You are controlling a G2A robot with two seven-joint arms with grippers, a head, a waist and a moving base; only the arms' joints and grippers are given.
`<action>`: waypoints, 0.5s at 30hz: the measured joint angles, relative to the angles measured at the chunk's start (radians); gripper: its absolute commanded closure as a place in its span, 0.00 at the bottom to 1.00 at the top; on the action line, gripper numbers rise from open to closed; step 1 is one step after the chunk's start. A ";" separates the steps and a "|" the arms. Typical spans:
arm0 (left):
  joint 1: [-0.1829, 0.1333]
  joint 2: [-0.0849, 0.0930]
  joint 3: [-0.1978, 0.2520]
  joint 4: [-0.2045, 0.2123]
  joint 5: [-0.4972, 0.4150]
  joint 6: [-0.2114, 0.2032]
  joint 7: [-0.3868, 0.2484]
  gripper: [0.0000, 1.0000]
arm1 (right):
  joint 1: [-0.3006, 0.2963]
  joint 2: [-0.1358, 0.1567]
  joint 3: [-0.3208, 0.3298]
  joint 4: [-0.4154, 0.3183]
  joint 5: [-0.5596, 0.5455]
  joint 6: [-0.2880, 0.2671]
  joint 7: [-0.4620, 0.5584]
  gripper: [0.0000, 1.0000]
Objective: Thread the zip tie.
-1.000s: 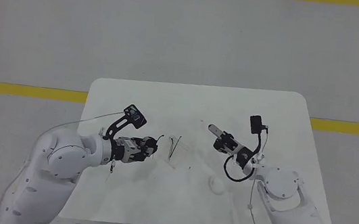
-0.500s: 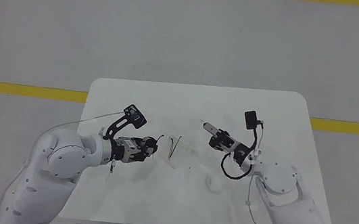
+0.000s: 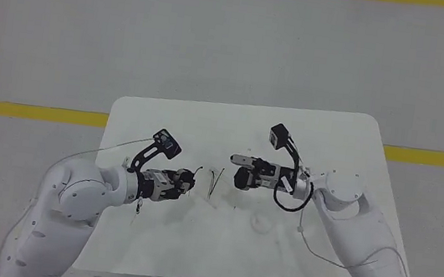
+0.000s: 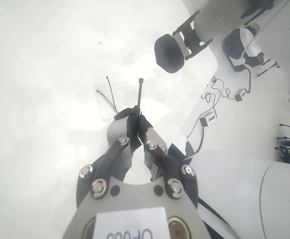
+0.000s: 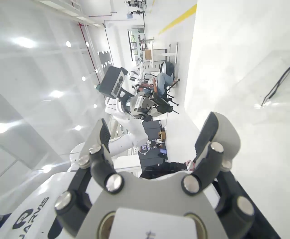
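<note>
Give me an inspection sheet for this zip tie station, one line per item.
Surface: white table with rounded corners.
Job's things: one black zip tie pinched in the left gripper, head end pointing away from it; two loose zip ties lying on the table just beyond.
Clutter: clear sheet under the loose ties; small white lump on the table, cannot tell what it is.
Grippers: left shut on the zip tie; right gripper open, holding nothing, over the table's middle.
Cables: black cable loop at the right wrist; cables and small boxes on the floor beside the table.
Surroundings: grey floor with yellow stripes.
</note>
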 measured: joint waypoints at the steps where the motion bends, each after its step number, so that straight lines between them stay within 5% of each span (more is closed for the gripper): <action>1: 0.000 0.000 0.000 0.000 0.000 0.000 0.000 1.00 | -0.001 0.000 0.000 -0.001 -0.002 0.000 -0.003 0.00; 7: 0.000 0.000 0.000 0.000 0.000 0.000 0.000 1.00 | -0.002 0.000 -0.006 0.001 0.007 0.011 0.002 0.00; 15: 0.000 0.000 0.000 0.000 0.000 0.000 0.000 1.00 | 0.136 -0.003 -0.060 0.137 0.131 0.194 0.246 0.00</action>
